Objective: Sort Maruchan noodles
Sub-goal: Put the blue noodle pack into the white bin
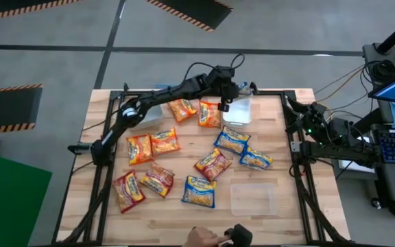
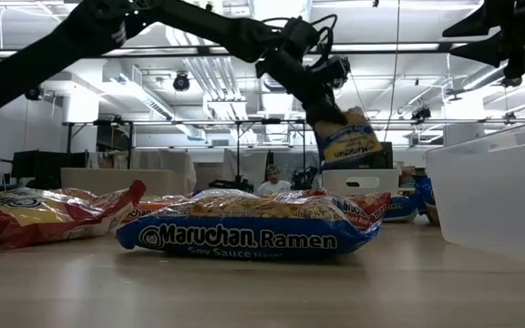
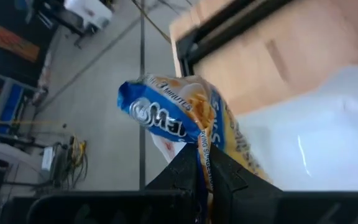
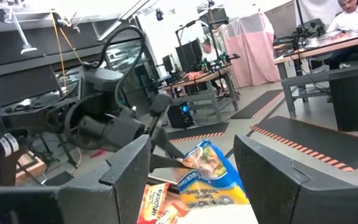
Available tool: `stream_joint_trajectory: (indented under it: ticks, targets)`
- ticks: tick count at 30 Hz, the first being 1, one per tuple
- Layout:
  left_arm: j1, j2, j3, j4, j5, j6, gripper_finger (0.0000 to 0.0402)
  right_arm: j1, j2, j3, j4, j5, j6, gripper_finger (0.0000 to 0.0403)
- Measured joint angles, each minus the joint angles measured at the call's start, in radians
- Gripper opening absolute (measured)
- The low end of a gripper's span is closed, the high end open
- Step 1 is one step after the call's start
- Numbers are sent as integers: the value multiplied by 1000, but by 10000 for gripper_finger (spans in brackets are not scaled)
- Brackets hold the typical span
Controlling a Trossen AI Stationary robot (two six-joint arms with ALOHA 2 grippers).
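Left arm stretched far across, its gripper (image 1: 223, 104) raised, fingers (image 3: 188, 168) pinched closed; right gripper (image 4: 194, 168) waits spread apart at its own side.

Wooden table (image 1: 283, 216) — ramen packets (image 1: 199, 191), clear containers (image 1: 253, 199).

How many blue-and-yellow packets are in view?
4. One hangs from the left claw over a clear container; three lie on the table: two together on the right side, one beside the other container. More could be hidden. The right claw idles aside.
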Motion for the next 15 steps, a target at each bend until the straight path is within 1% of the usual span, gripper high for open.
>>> stream_joint_trajectory:
  ticks: [6,8,12,15]
  targets:
    - [9,51,0,108,2,-3,0,0,1,0,0,0,-2,219]
    - [12,73,8,109,-3,-1,0,0,1,0,0,0,-2,219]
    - [23,94,27,117,-55,16,0,0,1,-1,0,0,-2,219]
    - [34,109,27,122,-57,22,0,0,2,-1,0,0,-2,219]
